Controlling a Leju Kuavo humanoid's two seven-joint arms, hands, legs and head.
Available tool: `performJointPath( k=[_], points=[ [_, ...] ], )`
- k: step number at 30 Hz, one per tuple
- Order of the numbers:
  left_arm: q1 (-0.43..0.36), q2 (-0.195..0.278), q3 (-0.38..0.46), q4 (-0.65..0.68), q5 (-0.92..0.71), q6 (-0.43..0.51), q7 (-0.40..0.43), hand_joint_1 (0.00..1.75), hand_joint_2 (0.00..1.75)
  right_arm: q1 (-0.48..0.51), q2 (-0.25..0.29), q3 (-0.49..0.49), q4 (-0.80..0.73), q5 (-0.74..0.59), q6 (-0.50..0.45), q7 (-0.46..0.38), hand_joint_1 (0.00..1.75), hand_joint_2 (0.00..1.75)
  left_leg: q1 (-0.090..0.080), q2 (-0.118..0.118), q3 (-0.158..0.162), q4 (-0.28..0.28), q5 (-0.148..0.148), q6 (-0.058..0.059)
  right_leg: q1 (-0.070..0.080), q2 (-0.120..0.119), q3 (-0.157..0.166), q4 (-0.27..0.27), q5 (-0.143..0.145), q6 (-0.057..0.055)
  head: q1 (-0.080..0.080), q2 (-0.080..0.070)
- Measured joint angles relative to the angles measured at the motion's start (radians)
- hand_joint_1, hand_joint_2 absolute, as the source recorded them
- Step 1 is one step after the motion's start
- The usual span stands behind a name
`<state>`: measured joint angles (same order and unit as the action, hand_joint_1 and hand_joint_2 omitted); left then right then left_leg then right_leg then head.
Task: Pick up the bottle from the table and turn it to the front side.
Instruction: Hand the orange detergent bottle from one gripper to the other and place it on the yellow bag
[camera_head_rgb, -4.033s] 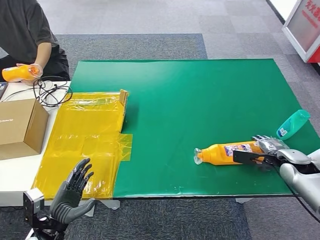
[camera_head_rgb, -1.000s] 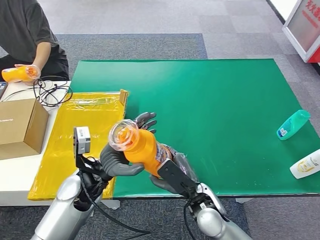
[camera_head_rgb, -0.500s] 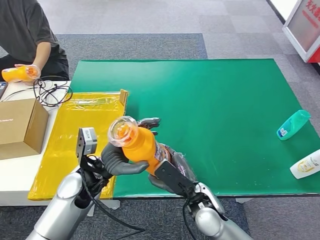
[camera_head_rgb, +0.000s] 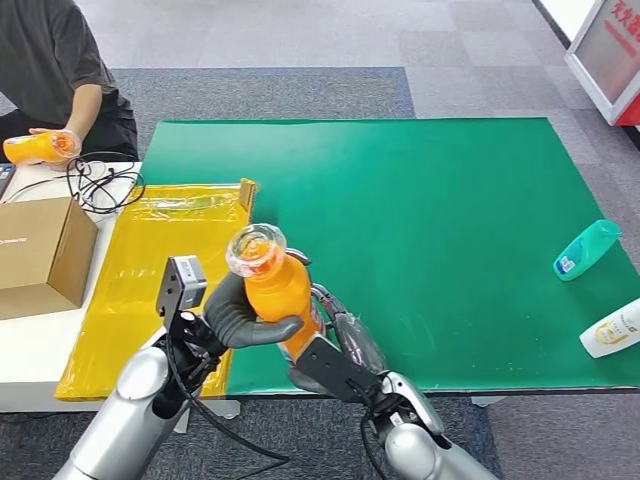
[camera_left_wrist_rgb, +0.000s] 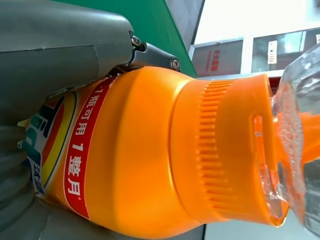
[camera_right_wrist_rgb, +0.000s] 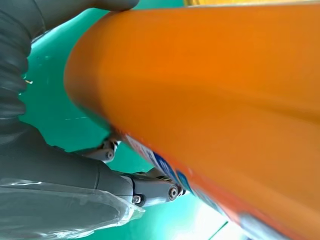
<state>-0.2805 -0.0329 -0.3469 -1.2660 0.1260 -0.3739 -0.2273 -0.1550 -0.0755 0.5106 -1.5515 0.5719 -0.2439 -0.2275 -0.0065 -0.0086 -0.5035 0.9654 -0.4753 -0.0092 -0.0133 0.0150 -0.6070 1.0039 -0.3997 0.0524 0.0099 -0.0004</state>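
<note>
Two robot hands hold one orange bottle (camera_head_rgb: 281, 290) above the near edge of the green surface (camera_head_rgb: 423, 200), just beside the yellow plastic sheet (camera_head_rgb: 158, 270). A brown cardboard box (camera_head_rgb: 41, 255) stands on the white table to the left of that sheet; its top faces away and I cannot tell what is in it. The bottle is tilted, its long axis running from low near the robot up and away toward the left. The clear cap (camera_head_rgb: 256, 250) is the high end, turned toward the head camera, with orange showing through it. In the left wrist view the bottle (camera_left_wrist_rgb: 151, 155) shows a ribbed orange collar and a red label band with white characters.

The left robot hand (camera_head_rgb: 241, 318) is wrapped around the bottle's upper body below the cap, thumb across the near side, fingers clamped on it. The right robot hand (camera_head_rgb: 332, 355) grips the lower body from underneath, its fingers closed against the bottle; in the right wrist view its fingers (camera_right_wrist_rgb: 151, 187) press on the bottle's orange wall (camera_right_wrist_rgb: 211, 85).

A teal bottle (camera_head_rgb: 587, 248) lies on its side near the right edge of the surface, and a white bottle (camera_head_rgb: 613, 328) lies nearer the robot. At the far left, a person's hand rests on another orange bottle (camera_head_rgb: 38, 147).
</note>
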Motion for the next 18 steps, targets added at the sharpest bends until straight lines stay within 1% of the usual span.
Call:
performJointPath(
  k=[4, 8, 11, 14, 18],
  points=[
    [0.012, 0.016, 0.002, -0.032, -0.062, 0.03, 0.016, 1.75, 1.75, 0.025, 0.0, -0.014, -0.023, 0.0, -0.029, -0.001, 0.0, 1.75, 0.0, 0.0, 0.0, 0.0, 0.0, 0.0, 0.0, 0.0, 0.0, 0.0, 0.0, 0.0, 0.0, 0.0],
    [0.012, 0.064, 0.007, -0.085, -0.128, 0.031, 0.064, 1.75, 1.75, 0.067, -0.004, -0.06, -0.058, -0.004, -0.046, -0.007, 0.0, 1.75, 0.0, 0.0, 0.0, 0.0, 0.0, 0.0, 0.0, 0.0, 0.0, 0.0, 0.0, 0.0, 0.0, 0.0],
    [-0.003, 0.117, 0.014, -0.116, -0.17, 0.02, 0.098, 1.75, 1.75, 0.098, -0.006, -0.099, -0.082, -0.011, -0.052, -0.015, 0.0, 1.75, 0.0, 0.0, 0.0, 0.0, 0.0, -0.001, 0.0, 0.0, 0.0, 0.0, 0.0, 0.0, 0.0, 0.0],
    [-0.034, 0.177, 0.025, -0.137, -0.204, -0.001, 0.132, 1.75, 1.75, 0.129, -0.006, -0.14, -0.105, -0.02, -0.052, -0.022, 0.0, 1.75, 0.0, 0.0, 0.0, 0.0, 0.001, -0.001, 0.0, 0.0, 0.0, 0.0, 0.0, -0.001, 0.0, 0.0],
    [-0.1, 0.27, 0.024, -0.142, -0.225, -0.068, 0.182, 1.75, 1.75, 0.158, -0.006, -0.184, -0.122, -0.026, -0.047, -0.028, 0.0, 1.75, 0.0, 0.0, 0.0, 0.0, 0.001, -0.002, 0.001, 0.0, 0.0, 0.001, 0.001, -0.001, 0.0, 0.0]
  ],
)
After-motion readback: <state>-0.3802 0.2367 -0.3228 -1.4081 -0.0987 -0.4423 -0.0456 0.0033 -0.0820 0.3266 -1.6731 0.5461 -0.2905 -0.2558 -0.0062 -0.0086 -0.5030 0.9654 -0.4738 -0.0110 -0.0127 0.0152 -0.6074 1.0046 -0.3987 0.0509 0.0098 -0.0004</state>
